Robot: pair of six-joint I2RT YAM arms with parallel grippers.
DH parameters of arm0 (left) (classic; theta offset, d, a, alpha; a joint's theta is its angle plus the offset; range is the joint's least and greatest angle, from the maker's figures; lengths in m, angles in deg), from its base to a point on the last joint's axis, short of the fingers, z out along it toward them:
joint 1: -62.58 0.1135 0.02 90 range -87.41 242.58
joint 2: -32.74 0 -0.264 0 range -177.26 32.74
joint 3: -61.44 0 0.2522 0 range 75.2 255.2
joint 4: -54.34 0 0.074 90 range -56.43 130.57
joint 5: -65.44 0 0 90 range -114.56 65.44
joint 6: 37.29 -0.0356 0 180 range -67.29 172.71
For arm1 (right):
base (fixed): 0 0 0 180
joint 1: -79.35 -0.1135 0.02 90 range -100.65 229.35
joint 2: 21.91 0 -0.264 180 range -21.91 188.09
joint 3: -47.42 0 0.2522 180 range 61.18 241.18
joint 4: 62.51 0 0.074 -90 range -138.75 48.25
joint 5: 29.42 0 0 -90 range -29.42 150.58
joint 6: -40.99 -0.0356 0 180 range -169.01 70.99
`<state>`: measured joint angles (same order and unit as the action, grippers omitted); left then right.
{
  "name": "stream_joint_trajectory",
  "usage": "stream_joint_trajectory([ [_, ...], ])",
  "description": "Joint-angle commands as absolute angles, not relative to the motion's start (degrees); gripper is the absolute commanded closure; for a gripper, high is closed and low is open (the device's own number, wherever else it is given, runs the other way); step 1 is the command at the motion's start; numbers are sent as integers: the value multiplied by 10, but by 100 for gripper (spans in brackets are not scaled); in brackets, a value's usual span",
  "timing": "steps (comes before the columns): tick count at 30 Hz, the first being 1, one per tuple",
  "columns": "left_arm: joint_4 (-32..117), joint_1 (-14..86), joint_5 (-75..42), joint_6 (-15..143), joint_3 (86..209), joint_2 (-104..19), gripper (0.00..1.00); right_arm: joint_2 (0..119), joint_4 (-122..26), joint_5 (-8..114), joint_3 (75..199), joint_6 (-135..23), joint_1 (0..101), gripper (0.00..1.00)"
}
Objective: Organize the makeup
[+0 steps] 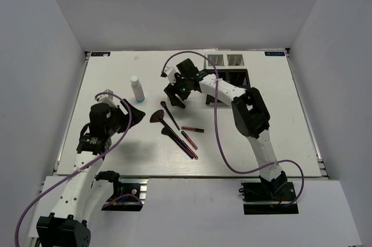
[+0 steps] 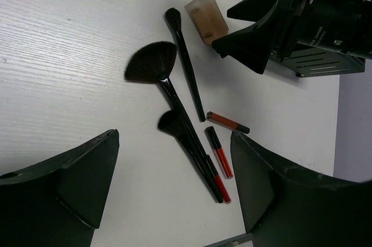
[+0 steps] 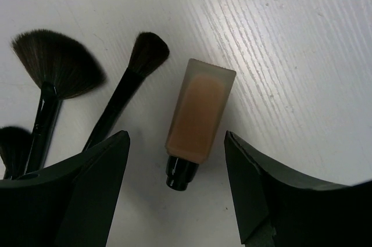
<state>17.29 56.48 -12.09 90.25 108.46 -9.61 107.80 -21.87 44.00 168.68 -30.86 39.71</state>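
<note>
A tan foundation bottle (image 3: pixel 199 120) lies flat on the white table, black cap toward the camera. My right gripper (image 3: pixel 176 142) hangs open over its cap end, a gap on each side. The left wrist view shows the same bottle (image 2: pixel 207 15) just past the right gripper (image 2: pixel 224 26). A fan brush (image 1: pixel 157 117), a round brush (image 1: pixel 170 115), a third brush (image 2: pixel 180 136) and red-and-black pencils (image 2: pixel 220 153) lie in a loose pile. A white-capped bottle (image 1: pixel 136 88) stands upright to the left. My left gripper (image 1: pixel 135 110) is open and empty, left of the pile.
The black mesh organizer (image 1: pixel 229 72) stands at the back right, behind the right arm. A purple cable (image 1: pixel 216 125) loops from the right arm over the table beside the pencils.
</note>
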Motion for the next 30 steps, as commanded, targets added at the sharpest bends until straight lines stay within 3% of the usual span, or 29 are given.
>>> stream_joint_trajectory([
  [1, 161, 563, -126, 903, 1098, -87, 13, 1083, -239, 449, 1696, -326, 394, 28],
  [16, 153, 563, -125, 904, 1108, -87, 13, 1118, -262, 528, 1686, -322, 384, 37],
  [24, 153, 563, -124, 907, 1107, -85, 13, 1094, -264, 486, 1681, -306, 387, 73],
  [29, 159, 563, -125, 908, 1102, -81, 13, 1018, -247, 445, 1698, -277, 401, 99],
  [30, 160, 563, -124, 907, 1100, -80, 13, 1007, -237, 440, 1706, -273, 402, 100],
])
